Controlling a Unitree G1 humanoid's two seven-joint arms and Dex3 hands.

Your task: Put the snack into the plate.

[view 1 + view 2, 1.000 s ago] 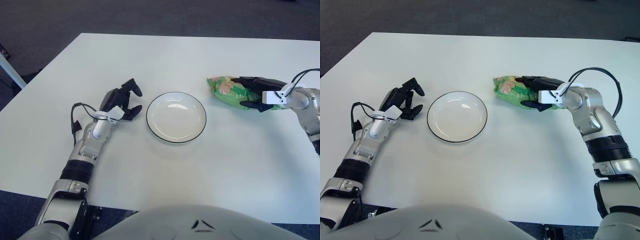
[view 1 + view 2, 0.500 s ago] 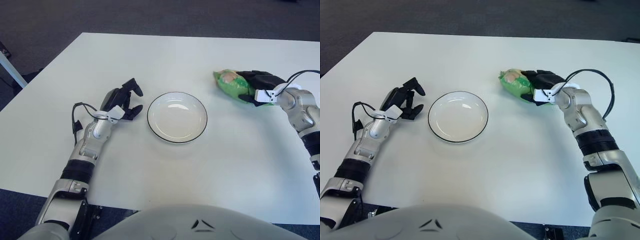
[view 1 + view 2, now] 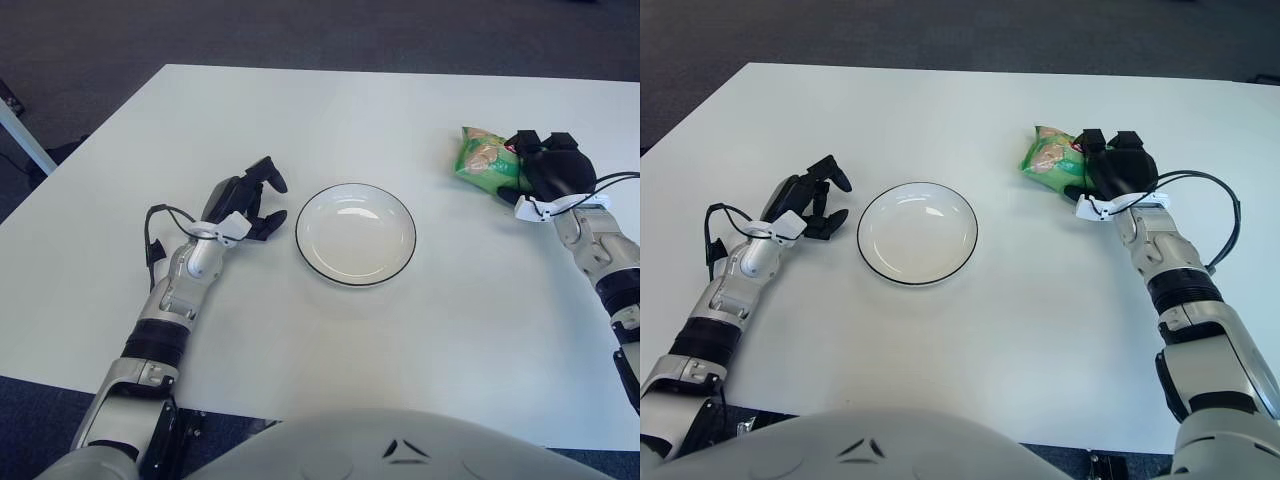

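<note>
Moved since earlier: my right hand (image 3: 553, 172) has closed over the snack (image 3: 483, 160) and swung it further right and up the table; a second ago the bag lay longer and flatter nearer the plate. Left hand and plate have not shifted.

Left eye view, snack: I see a green bag at about 2 o'clock from the plate (image 3: 355, 234), well apart from it, bunched up, its printed end pointing toward the plate.
Left eye view, right hand: dark fingers wrapped around the bag's right end, holding it. Whether the bag touches the table (image 3: 330, 120) I cannot tell.
Left eye view, left hand (image 3: 245, 200): shows at 9 o'clock from the plate, just beside its rim, fingers loosely curled and holding nothing.
Left eye view, plate: white with a dark rim, nothing in it, near the table's middle.

Right eye view, snack (image 3: 1050, 156): again at 2 o'clock from the plate (image 3: 917, 233), clearly apart from it.
Right eye view, right hand (image 3: 1118, 172): gripping the bag from its right side, a cable looping off the wrist.
Right eye view, left hand (image 3: 808, 200): at 9 o'clock from the plate, fingers half curled, holding nothing.
</note>
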